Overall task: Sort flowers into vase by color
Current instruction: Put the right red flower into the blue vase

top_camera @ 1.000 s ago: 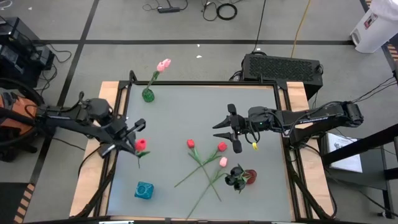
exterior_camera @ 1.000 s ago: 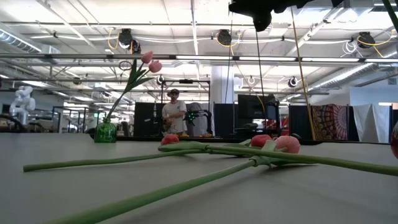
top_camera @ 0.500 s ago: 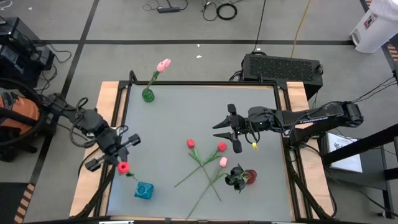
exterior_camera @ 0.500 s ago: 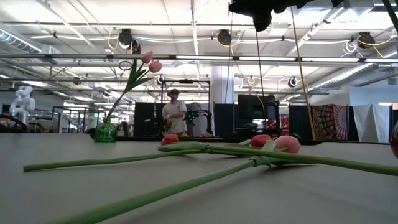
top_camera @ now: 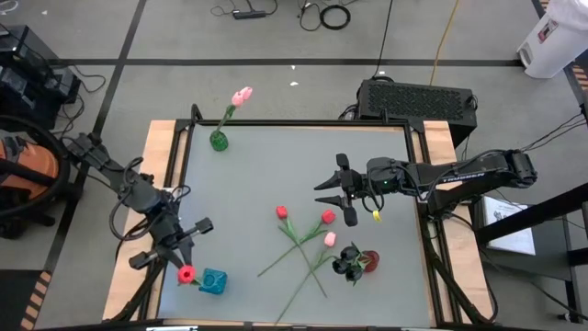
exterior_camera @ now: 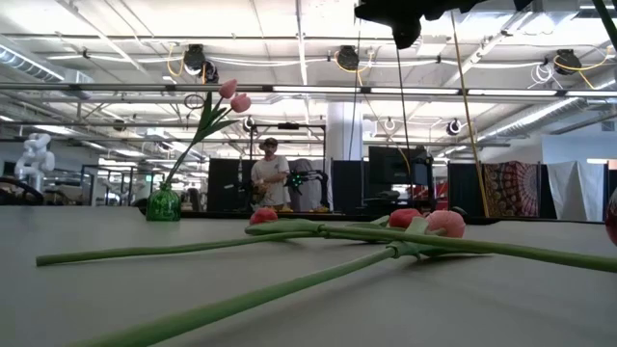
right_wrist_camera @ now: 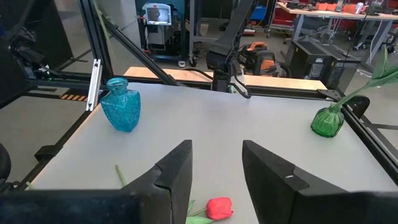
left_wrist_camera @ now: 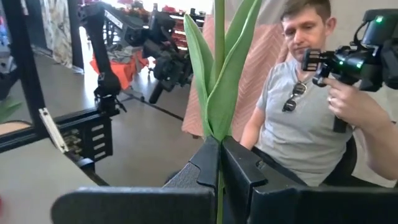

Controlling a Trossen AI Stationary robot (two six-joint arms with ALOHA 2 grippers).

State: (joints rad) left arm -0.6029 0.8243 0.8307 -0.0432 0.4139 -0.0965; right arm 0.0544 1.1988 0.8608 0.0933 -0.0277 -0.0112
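Observation:
My left gripper [top_camera: 181, 260] is over the table's near left part, shut on a red tulip whose head [top_camera: 186, 273] is just left of the blue vase [top_camera: 213, 281]. In the left wrist view only the tulip's stem and leaves [left_wrist_camera: 217, 81] show. A green vase [top_camera: 219, 141] at the far left holds pink flowers [top_camera: 242, 95] by their stems. Two red tulips [top_camera: 282, 212], [top_camera: 328, 217] and a pink one [top_camera: 330, 239] lie crossed mid-table. Black flower heads stand in a red vase near them. My right gripper [top_camera: 338, 191] hangs open above the table's right half. My left gripper pinches the tulip's green stem [left_wrist_camera: 219, 163] between its two fingers, just below where the leaves branch off. The fingers lie level and across the stem, coming from the table's left side. The flower stands upright, head on top, lifted clear of the table.
A person sits beyond the table's near left corner with a hand-held device [left_wrist_camera: 348, 59]. Dark frame rails [top_camera: 170, 165] run along the table's edges. A black box [top_camera: 418, 99] stands behind the far right edge.
My left gripper has swung toward the table's near edge, turning as it went, and has carried the red tulip from the left middle of the table to just beside the blue vase. The tulip stays clear of the table.

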